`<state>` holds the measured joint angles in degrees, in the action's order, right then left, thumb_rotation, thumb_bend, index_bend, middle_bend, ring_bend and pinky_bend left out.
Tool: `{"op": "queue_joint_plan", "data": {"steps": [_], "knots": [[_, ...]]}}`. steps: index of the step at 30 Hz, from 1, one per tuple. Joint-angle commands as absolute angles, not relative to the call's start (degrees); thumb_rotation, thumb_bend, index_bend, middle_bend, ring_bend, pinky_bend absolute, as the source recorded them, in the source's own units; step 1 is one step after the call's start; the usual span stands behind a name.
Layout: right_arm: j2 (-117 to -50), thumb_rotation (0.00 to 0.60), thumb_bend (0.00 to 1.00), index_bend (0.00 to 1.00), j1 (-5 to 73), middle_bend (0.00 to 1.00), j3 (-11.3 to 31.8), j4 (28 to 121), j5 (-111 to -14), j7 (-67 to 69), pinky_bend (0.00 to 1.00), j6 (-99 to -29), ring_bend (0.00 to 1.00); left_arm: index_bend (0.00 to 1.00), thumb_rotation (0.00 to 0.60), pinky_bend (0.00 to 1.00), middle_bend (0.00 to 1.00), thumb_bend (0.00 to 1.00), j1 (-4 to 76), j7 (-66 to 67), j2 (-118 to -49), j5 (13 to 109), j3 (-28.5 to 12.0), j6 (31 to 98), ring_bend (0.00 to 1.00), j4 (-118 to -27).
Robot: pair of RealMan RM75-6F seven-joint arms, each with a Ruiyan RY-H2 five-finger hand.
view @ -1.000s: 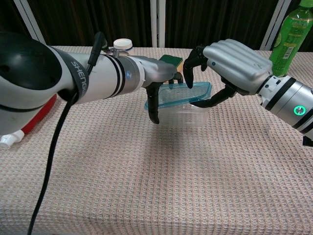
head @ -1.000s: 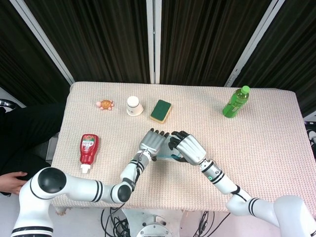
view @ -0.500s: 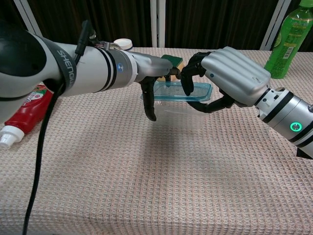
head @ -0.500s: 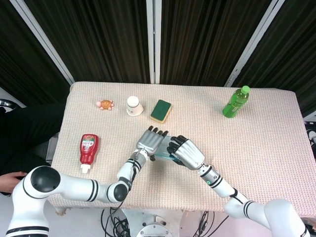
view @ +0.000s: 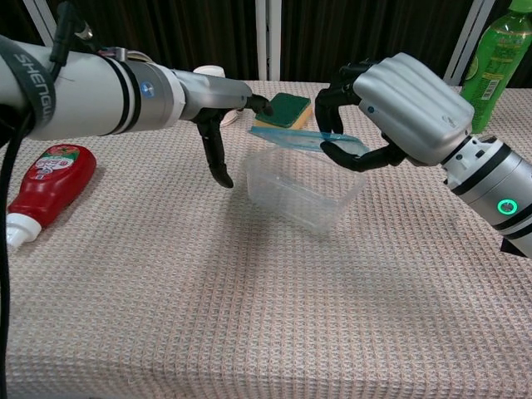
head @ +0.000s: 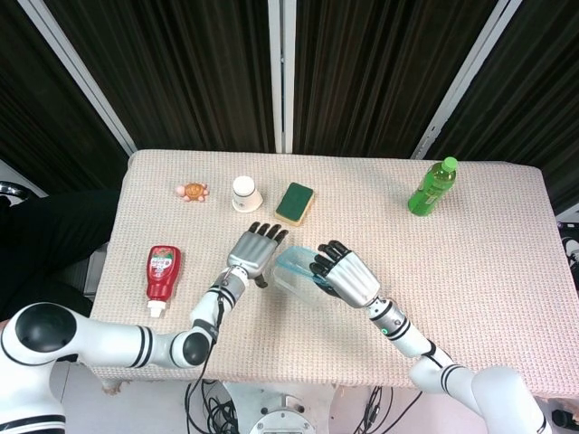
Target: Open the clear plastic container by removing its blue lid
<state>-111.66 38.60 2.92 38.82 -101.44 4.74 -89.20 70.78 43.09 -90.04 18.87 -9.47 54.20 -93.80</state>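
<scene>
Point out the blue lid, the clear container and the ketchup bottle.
lid (view: 301, 139): chest view, on its flat top, left of the right hand's fingers.
container (view: 293, 198): chest view, on its near wall.
ketchup bottle (head: 163, 272): head view, on its red body.

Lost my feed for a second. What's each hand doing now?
Left hand: open, holding nothing, beside the clear container.
Right hand: holding the blue lid.

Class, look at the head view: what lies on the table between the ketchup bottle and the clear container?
The left hand hovers between the ketchup bottle and the clear container, holding nothing; otherwise that stretch is bare cloth.
</scene>
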Motion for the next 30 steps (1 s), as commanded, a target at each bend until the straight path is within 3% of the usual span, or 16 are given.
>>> {"op": "queue_joint_plan", "data": {"steps": [1, 8, 15, 16, 18, 20, 23, 25, 30], "knots": [[-110.36, 0.600, 0.56, 0.85, 38.76, 0.59, 4.08, 38.84, -100.61, 4.09, 0.37, -90.17, 0.38, 0.00, 0.600, 0.00, 0.00, 0.00, 69.46, 41.91, -88.68, 20.29, -8.54, 54.92, 0.00, -94.22], [-107.38, 0.600, 0.57, 0.86, 38.72, 0.59, 6.89, 39.71, -97.72, 3.41, 0.37, -90.78, 0.38, 0.00, 0.600, 0.00, 0.00, 0.00, 66.11, 38.20, -85.77, 24.17, -8.07, 56.91, 0.00, -94.62], [-106.22, 0.600, 0.57, 0.85, 37.78, 0.59, 7.01, 35.65, -94.45, 3.65, 0.35, -85.80, 0.38, 0.00, 0.600, 0.00, 0.00, 0.00, 60.96, 33.91, -80.94, 30.34, -7.22, 61.27, 0.00, -97.15], [-106.25, 0.600, 0.57, 0.82, 37.61, 0.59, 6.81, 34.85, -93.65, 3.50, 0.32, -83.62, 0.36, 0.00, 0.600, 0.00, 0.00, 0.00, 59.83, 32.76, -80.07, 31.61, -7.20, 62.21, 0.00, -97.70], [-105.87, 0.600, 0.53, 0.67, 37.25, 0.51, 6.55, 35.41, -91.84, 2.47, 0.20, -78.71, 0.29, 0.00, 0.600, 0.00, 0.00, 0.00, 58.16, 30.99, -78.63, 33.35, -7.25, 63.38, 0.00, -98.76], [-104.54, 0.600, 0.41, 0.39, 36.89, 0.38, 6.22, 38.80, -90.44, 1.70, 0.05, -74.86, 0.16, 0.00, 0.600, 0.00, 0.00, 0.00, 56.32, 29.17, -76.88, 35.24, -7.25, 64.50, 0.00, -99.96], [-101.14, 0.600, 0.26, 0.08, 35.68, 0.24, 5.60, 46.57, -88.95, -0.71, 0.00, -71.81, 0.03, 0.00, 0.600, 0.00, 0.00, 0.00, 53.81, 26.91, -74.68, 38.00, -7.09, 65.98, 0.00, -101.08], [-97.24, 0.600, 0.17, 0.00, 34.30, 0.16, 5.22, 54.64, -87.39, -1.90, 0.00, -69.94, 0.00, 0.00, 0.600, 0.00, 0.00, 0.00, 52.07, 25.47, -73.34, 39.90, -6.80, 66.85, 0.00, -101.44], [-83.79, 0.600, 0.08, 0.00, 31.26, 0.07, 3.61, 76.20, -82.43, -3.28, 0.00, -63.99, 0.00, 0.00, 0.600, 0.00, 0.00, 0.00, 47.73, 21.61, -70.71, 44.66, -5.39, 68.06, 0.00, -101.74]]}}
